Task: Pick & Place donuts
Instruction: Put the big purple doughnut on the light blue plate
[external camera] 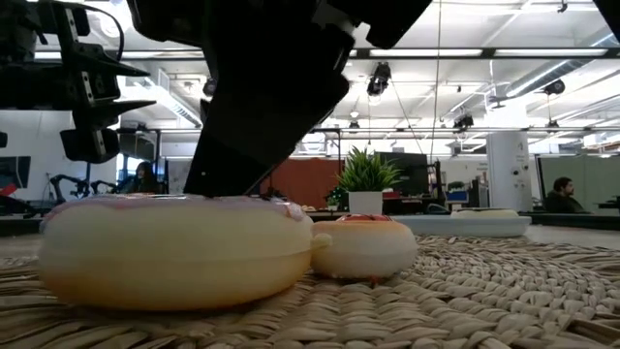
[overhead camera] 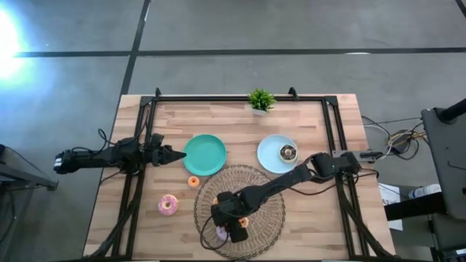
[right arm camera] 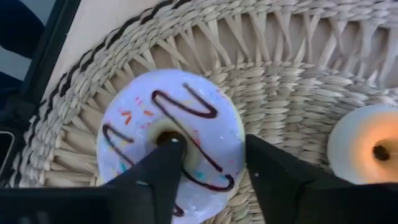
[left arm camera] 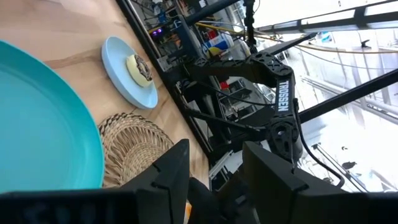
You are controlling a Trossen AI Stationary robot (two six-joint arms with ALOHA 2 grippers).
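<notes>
A large pink-frosted donut [right arm camera: 168, 118] with dark drizzle lies flat on the wicker mat [overhead camera: 266, 185]. It fills the front of the low view, donut [external camera: 174, 252]. My right gripper [right arm camera: 210, 146] is open above it, pointing down. One fingertip is over the donut's hole and the other is past its rim. A tiny orange donut [right arm camera: 367, 149] lies beside it on the mat. The chocolate donut [overhead camera: 289, 152] sits on the light-blue plate [overhead camera: 268, 156]. A second pink donut [overhead camera: 168, 205] and another tiny orange one [overhead camera: 193, 182] lie on the table. My left gripper [overhead camera: 171, 155] waits open beside the teal plate [overhead camera: 204, 154]. My right gripper comes at the large pink-frosted donut from above, with one fingertip [right arm camera: 169, 149] at the donut's hole [right arm camera: 163, 135] and the other fingertip [right arm camera: 258, 152] outside the ring. I cannot tell whether either finger touches it. The donut lies flat on the mat.
A small potted plant [overhead camera: 261, 101] stands at the table's far edge. A dark frame rail [overhead camera: 240, 98] runs along the far and side edges. Bare wood shows at the near left corner. People sit in the room beyond the table.
</notes>
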